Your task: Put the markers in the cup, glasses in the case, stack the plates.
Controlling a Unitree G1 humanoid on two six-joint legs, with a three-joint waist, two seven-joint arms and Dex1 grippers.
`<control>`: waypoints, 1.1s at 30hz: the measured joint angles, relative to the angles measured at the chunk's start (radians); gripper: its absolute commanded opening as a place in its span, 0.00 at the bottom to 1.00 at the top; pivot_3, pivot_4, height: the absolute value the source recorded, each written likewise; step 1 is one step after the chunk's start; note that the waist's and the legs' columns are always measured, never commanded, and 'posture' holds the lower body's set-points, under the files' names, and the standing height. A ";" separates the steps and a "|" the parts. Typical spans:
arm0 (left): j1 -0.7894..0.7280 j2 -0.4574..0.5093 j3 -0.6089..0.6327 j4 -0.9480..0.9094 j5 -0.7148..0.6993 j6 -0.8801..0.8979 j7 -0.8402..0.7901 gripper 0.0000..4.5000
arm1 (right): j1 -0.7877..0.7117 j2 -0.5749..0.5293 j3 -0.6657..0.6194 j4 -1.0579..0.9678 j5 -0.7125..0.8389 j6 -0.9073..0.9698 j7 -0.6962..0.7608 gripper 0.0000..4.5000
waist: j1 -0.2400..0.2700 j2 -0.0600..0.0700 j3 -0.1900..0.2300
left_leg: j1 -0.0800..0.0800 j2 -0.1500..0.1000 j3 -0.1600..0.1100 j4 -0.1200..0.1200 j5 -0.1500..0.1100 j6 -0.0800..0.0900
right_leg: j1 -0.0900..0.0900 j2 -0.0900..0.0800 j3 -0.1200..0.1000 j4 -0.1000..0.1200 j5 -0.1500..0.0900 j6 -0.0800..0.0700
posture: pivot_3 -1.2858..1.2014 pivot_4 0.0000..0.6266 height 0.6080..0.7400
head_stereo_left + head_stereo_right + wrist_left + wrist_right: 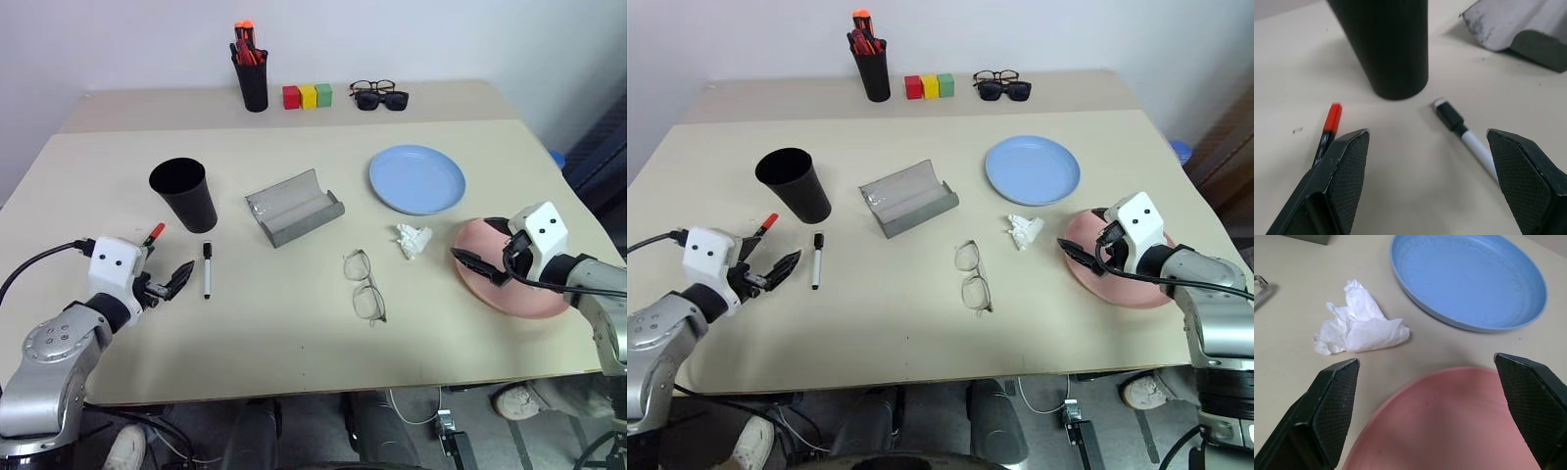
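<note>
From the head camera I see my left gripper (174, 281) low over the tan table (294, 343), partly open and holding nothing. The red-capped slim marker (154, 234) lies just beside it, and the white slim marker with the black cap (207, 268) lies near, both in front of the wide black plastic cup (184, 194). The grey open glasses case (293, 208) sits in the middle, with the thin wire-frame glasses (364, 285) in front of it. My right gripper (482, 266) hangs open over the round pink plastic plate (519, 294); the round light blue plate (416, 178) lies farther back.

In the left wrist camera the white marker lies partly between my open fingers (1344, 171), untouched, so I think the marker step is just starting. Next I should drop onto one marker and squeeze.

In the right wrist camera the pink plate's rim sits between my open fingers (1334, 404), near a crumpled white tissue (1359, 323)
</note>
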 measured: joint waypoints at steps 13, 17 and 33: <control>0.019 0.009 0.040 -0.051 -0.020 0.045 0.022 0.87 | -0.117 0.074 0.112 -0.039 0.002 0.012 -0.013 1.00 | -0.001 0.000 0.000 | 0.000 0.000 0.000 0.000 0.000 0.000 | 0.000 0.000 0.000 0.001 0.000 0.000 | 0.52 0.24 1.00; -0.005 0.005 -0.005 -0.076 -0.004 0.112 0.080 0.87 | -0.163 0.146 0.199 -0.103 0.003 0.032 -0.013 1.00 | 0.000 0.000 0.000 | 0.000 0.000 0.000 0.000 0.000 0.000 | 0.000 0.000 0.000 0.001 0.000 0.000 | 0.52 0.24 1.00; -0.410 -0.184 -0.167 0.052 0.070 0.646 0.377 0.99 | -0.298 0.476 0.656 -0.167 -0.130 0.012 -0.033 1.00 | 0.000 -0.001 -0.001 | 0.000 0.000 -0.005 0.001 0.001 -0.001 | 0.000 0.001 -0.003 0.006 0.002 0.005 | 0.52 0.24 1.00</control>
